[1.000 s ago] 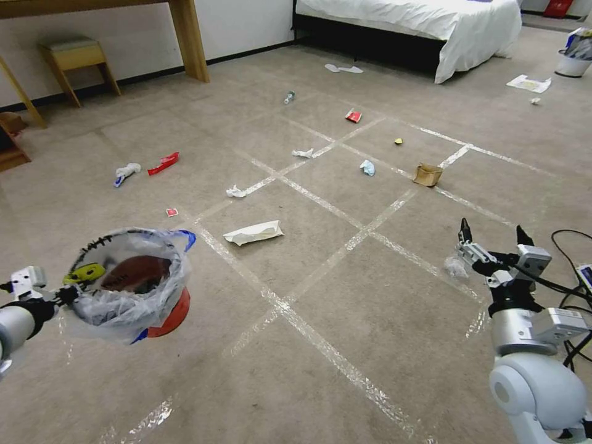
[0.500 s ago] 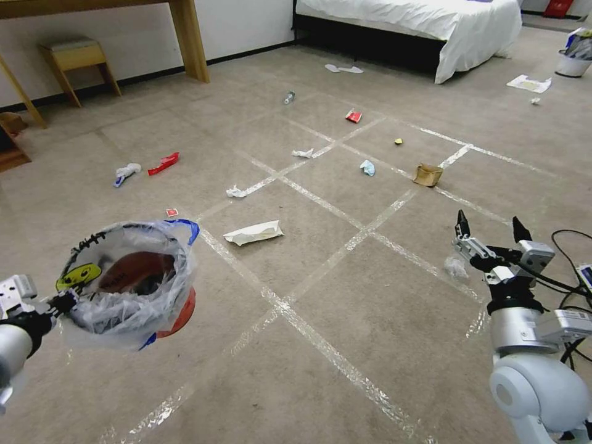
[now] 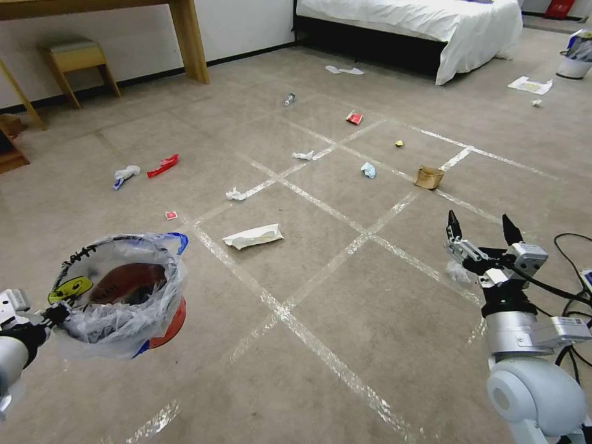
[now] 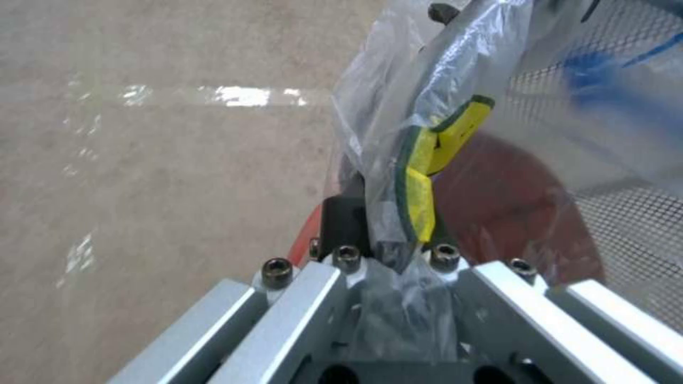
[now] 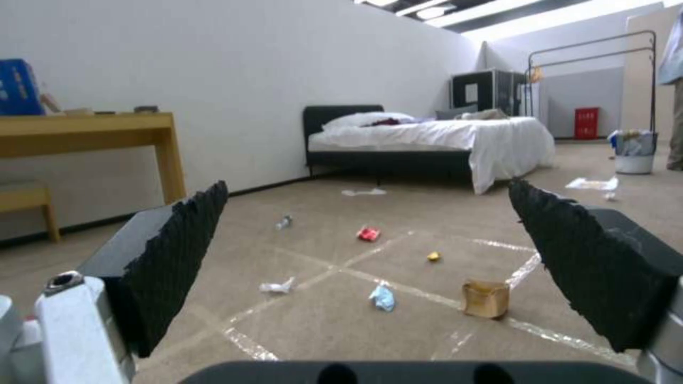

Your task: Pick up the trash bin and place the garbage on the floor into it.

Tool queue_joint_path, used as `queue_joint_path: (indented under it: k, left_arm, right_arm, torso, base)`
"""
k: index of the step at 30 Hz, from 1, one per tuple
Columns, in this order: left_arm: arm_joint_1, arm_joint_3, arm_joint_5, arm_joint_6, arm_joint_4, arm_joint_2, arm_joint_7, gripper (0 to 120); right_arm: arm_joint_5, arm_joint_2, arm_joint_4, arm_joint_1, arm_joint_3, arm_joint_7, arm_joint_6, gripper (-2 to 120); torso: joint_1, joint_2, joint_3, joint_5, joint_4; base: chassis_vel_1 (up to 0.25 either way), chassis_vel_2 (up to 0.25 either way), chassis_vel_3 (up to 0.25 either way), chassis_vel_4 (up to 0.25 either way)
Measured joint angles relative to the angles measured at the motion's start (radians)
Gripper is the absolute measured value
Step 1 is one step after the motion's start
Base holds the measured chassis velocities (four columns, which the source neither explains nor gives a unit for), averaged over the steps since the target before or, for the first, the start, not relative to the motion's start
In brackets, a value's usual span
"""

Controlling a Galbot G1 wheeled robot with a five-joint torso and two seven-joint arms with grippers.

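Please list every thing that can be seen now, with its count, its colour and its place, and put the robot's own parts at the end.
trash bin: 1, red with clear bag, held above the floor at near left
floor: 1, beige carpet with clear tape lines
paper sheet: 1, white, near the middle
tissues: 2, white, along the tape lines
mask: 1, light blue, mid floor
paper bag: 1, brown, right of the mask
wrappers: 3, red, left, near left and far middle
bottle: 1, clear, far middle
bed: 1, white, far right
stool: 1, wooden, far left
white bin: 1, far right
left gripper: shut on the bin's rim
right gripper: open, above the floor at right
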Motion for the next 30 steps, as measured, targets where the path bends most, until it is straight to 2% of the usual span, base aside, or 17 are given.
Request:
queue_joint_path:
  k: [20, 30]
  left_arm:
    - [-0.034, 0.042, 0.01, -0.001, 0.028, 0.003, 0.002, 0]
    - [-0.04, 0.045, 0.014, -0.001, 0.036, 0.01, 0.003, 0]
  right_arm:
    - [-0.009, 0.014, -0.021, 0.015, -0.012, -0.003, -0.004, 100]
    - [-0.015, 0.015, -0.017, 0.01, -0.012, -0.003, -0.005, 100]
  torso:
    - [0.0, 0.0, 0.0, 0.0002, -0.0001]
    - [0.0, 0.0, 0.0, 0.0003, 0.0]
  base:
    - [-0.137, 0.132, 0.14, -0.139]
    - [-0.132, 0.138, 0.142, -0.14]
